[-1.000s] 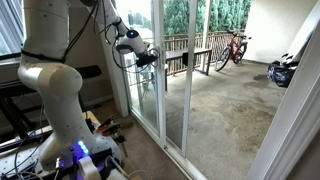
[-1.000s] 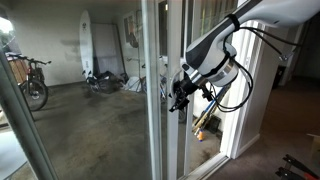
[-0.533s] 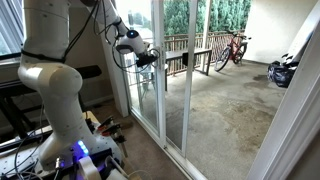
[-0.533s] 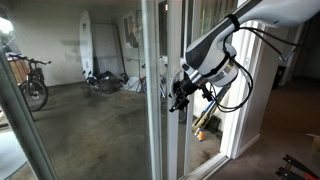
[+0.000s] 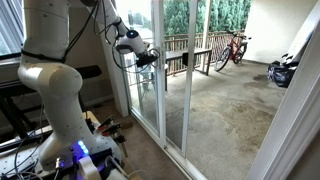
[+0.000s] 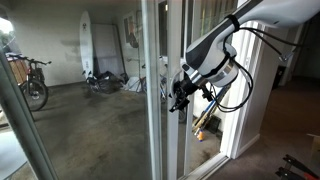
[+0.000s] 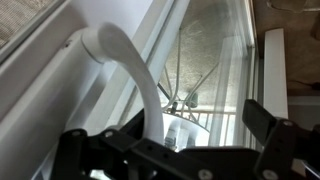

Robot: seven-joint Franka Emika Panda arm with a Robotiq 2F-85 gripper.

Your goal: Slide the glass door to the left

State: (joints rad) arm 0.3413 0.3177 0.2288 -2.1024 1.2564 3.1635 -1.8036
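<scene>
The glass door (image 5: 190, 95) is a tall clear panel in a white frame, and it shows in both exterior views (image 6: 95, 115). Its white curved loop handle (image 7: 135, 65) fills the wrist view on the upright. My gripper (image 5: 152, 57) is at the door's upright at handle height, also seen side-on in an exterior view (image 6: 178, 96). In the wrist view the gripper (image 7: 170, 140) is open, and the handle's lower part runs down between the two dark fingers. I cannot tell whether a finger touches the handle.
Beyond the glass is a concrete patio with a railing (image 5: 190, 58), bicycles (image 5: 232, 48) (image 6: 30, 82) and a surfboard (image 6: 87, 45). The robot's white base (image 5: 60, 100) and floor cables (image 5: 105, 128) stand close to the door track. Another white-framed panel (image 5: 290, 110) stands nearby.
</scene>
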